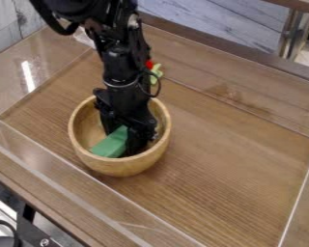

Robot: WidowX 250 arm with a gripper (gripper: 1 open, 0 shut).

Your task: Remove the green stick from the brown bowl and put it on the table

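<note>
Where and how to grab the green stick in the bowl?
Grip the green stick across its narrow width, near the middle, coming from above with the fingers straddling its long edges. It is a flat, oblong block lying inside the brown bowl, whose raised wall likely blocks a side approach. The gripper already reaches down over it; whether it has hold isn't clear.
</note>
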